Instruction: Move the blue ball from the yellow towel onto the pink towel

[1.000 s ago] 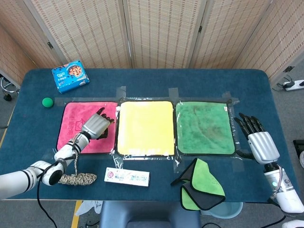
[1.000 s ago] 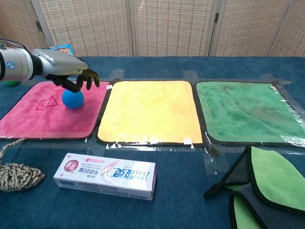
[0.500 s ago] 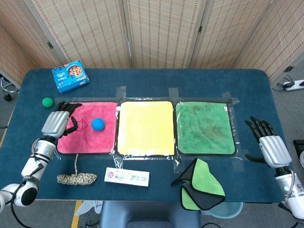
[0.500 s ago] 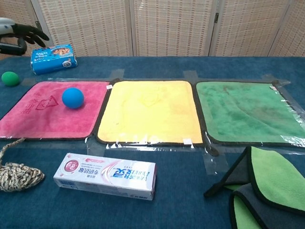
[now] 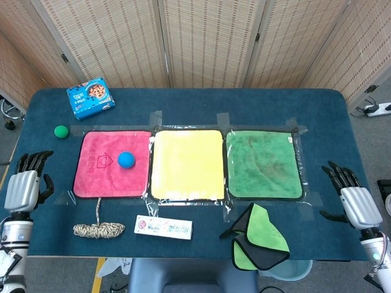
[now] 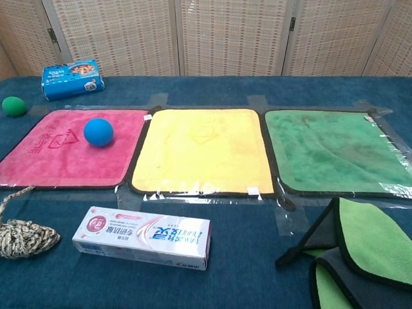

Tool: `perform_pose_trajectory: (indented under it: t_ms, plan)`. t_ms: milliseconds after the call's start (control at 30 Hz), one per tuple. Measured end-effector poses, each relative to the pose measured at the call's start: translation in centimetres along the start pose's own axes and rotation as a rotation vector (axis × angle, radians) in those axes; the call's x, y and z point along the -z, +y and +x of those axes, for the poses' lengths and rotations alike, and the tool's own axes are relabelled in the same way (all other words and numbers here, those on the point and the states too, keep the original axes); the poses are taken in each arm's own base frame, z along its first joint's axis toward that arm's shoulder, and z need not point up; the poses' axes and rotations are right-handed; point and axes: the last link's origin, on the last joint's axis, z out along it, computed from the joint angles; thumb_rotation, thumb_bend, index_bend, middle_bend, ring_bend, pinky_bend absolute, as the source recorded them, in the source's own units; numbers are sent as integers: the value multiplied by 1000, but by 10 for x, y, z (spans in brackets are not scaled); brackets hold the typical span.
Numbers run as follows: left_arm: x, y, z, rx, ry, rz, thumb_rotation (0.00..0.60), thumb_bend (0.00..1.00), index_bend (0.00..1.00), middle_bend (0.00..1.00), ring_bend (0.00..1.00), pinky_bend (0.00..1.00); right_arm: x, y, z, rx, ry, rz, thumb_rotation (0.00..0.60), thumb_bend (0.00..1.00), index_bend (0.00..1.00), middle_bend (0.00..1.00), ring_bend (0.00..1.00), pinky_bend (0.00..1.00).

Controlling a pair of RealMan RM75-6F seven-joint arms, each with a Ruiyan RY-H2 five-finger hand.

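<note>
The blue ball (image 5: 126,159) (image 6: 98,132) lies on the pink towel (image 5: 98,177) (image 6: 51,161), near its right side. Beside it the yellow towel (image 5: 186,163) (image 6: 201,149) is bare. My left hand (image 5: 25,185) hangs at the table's left edge, well clear of the ball, fingers apart and holding nothing. My right hand (image 5: 352,201) is at the table's right edge, open and empty. Neither hand shows in the chest view.
A green towel (image 5: 264,163) lies right of the yellow one. A green ball (image 5: 60,131), a blue box (image 5: 90,97), a rope coil (image 5: 98,229), a toothpaste box (image 5: 164,226) and a folded green cloth (image 5: 256,237) sit around the towels.
My left hand let go of the blue ball on the pink towel and drew back to the table's left edge. My right hand slid back toward the right edge.
</note>
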Motion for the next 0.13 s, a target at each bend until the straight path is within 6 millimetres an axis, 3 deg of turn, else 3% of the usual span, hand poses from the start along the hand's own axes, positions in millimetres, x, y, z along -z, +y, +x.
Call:
perform_pose_trajectory:
  t_ms: [133]
  plan:
    - [25, -5, -3, -37, 33, 16, 600, 842, 173, 167, 120, 5, 15, 0, -3, -14, 20, -32, 600, 76, 0, 0, 0, 0]
